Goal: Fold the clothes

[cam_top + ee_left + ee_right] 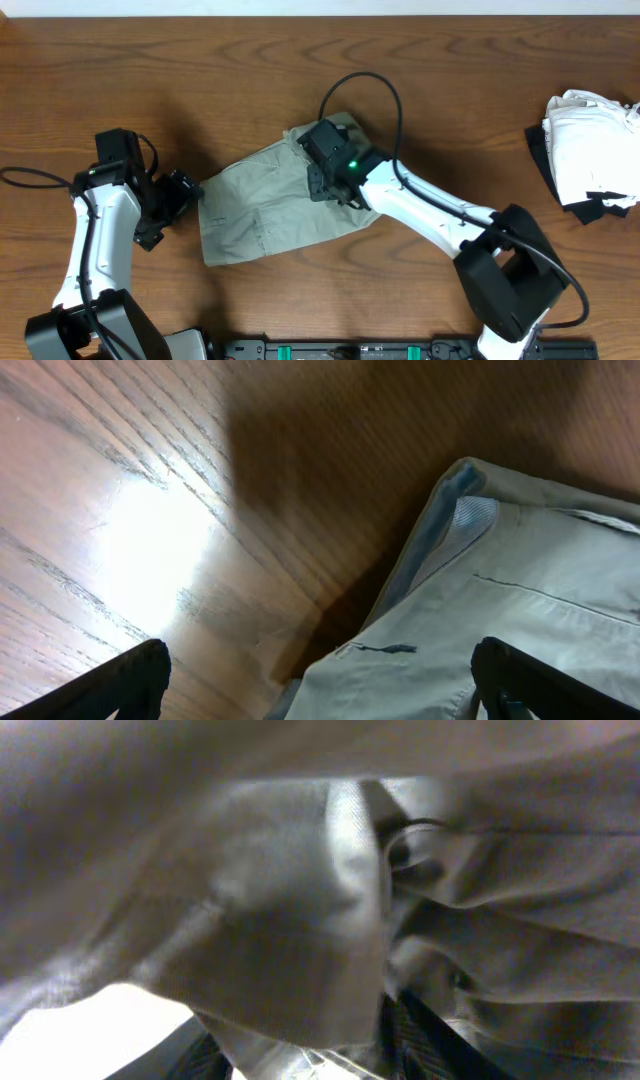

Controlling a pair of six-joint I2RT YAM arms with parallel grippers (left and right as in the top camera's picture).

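The clothes (255, 205), a wrinkled grey-green khaki garment, lie partly folded in the middle of the wooden table. My left gripper (185, 197) sits at the garment's left edge. In the left wrist view its fingers (320, 690) are wide open, with the garment's hem (520, 580) and a bit of pale lining between and ahead of them. My right gripper (322, 180) rests on the garment's upper right part. In the right wrist view the cloth (280, 920) fills the frame and a bunched fold sits between the fingers (300, 1055).
A pile of white and dark clothes (590, 150) lies at the right edge of the table. A black rail (400, 350) runs along the front edge. The right arm's cable (370, 85) loops above the garment.
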